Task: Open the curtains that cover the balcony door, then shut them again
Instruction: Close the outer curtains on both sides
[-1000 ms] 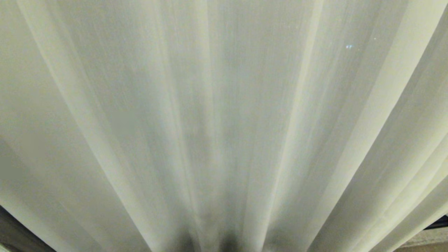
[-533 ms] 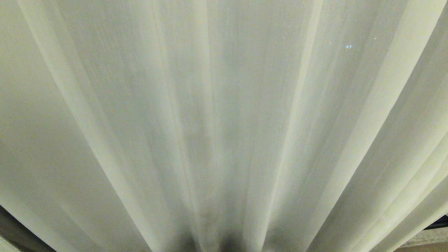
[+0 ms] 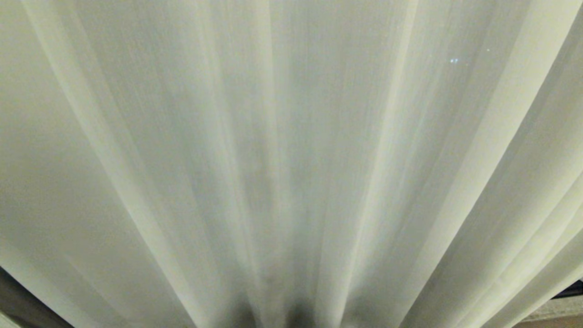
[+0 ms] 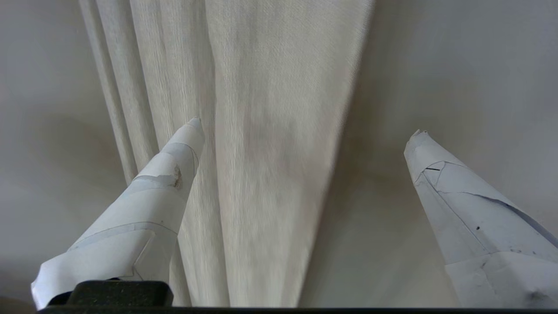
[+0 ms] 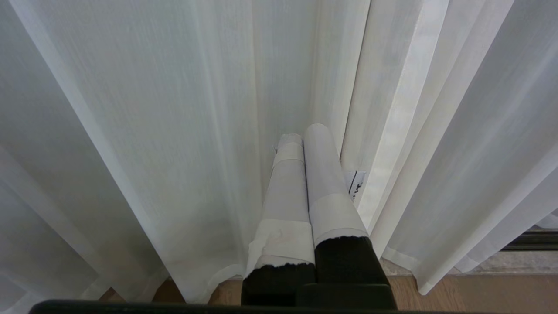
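The curtains (image 3: pixel 291 150) fill the head view as sheer cream folds hanging close in front of me; no arm shows there. In the left wrist view my left gripper (image 4: pixel 305 126) stands open, its white-taped fingers (image 4: pixel 170 174) wide apart. A coarse woven fold of the curtains (image 4: pixel 270 131) hangs between them, nearer one finger, with smooth sheer cloth beside it. My right gripper (image 5: pixel 301 133) is shut with nothing in it, its taped tips resting low against the sheer curtains (image 5: pixel 165 131). The balcony door is hidden behind the cloth.
Wooden floor (image 5: pixel 471 292) shows under the curtain hems. A dark door track or frame strip (image 5: pixel 529 240) lies beyond the hem. A small white fabric label (image 5: pixel 355 183) hangs beside the right fingers. A dark strip (image 3: pixel 18 305) shows at the head view's lower left corner.
The sheer folds on the left of the head view have shifted slightly to the left. Nothing else differs there.
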### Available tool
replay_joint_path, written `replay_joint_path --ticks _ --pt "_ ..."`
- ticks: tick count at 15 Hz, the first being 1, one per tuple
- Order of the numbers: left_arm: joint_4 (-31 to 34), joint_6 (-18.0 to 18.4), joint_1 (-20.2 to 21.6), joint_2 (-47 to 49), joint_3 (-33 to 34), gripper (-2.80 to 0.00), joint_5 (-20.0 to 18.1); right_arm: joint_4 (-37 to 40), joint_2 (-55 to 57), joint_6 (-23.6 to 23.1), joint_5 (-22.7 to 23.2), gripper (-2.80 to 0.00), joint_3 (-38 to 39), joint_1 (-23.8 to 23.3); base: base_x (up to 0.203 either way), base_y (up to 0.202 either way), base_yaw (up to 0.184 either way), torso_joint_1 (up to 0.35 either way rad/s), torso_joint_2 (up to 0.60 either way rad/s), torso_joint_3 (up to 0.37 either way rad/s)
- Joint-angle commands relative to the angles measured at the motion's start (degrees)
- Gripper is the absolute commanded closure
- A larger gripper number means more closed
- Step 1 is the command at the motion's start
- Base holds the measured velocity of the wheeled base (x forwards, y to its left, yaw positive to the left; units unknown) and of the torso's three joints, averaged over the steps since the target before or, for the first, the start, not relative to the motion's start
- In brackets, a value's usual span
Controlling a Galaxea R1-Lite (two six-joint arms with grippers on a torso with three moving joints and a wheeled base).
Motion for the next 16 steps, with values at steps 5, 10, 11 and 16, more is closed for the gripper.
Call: replay_joint_path --ticks 5,10,11,16 --pt "-0.06 1.22 0.28 12.87 -11.34 -2.80 2.11 -0.02 -0.02 -0.02 0.02 0.00 0.01 0.00 0.000 0.000 0.000 0.000 0.00 0.000" --pt "-0.06 1.72 0.76 21.16 -21.31 -2.80 3.39 -0.02 -0.02 -0.02 0.02 0.00 0.01 0.00 0.000 0.000 0.000 0.000 0.00 0.000" --pt "-0.06 1.72 0.87 22.31 -22.90 -2.80 3.40 -0.02 -0.02 -0.02 0.02 0.00 0.01 0.00 0.000 0.000 0.000 0.000 0.00 0.000" --pt "-1.12 1.50 0.21 24.15 -23.64 -2.80 2.45 -0.02 -0.02 -0.02 0.02 0.00 0.01 0.00 0.000 0.000 0.000 0.000 0.00 0.000"
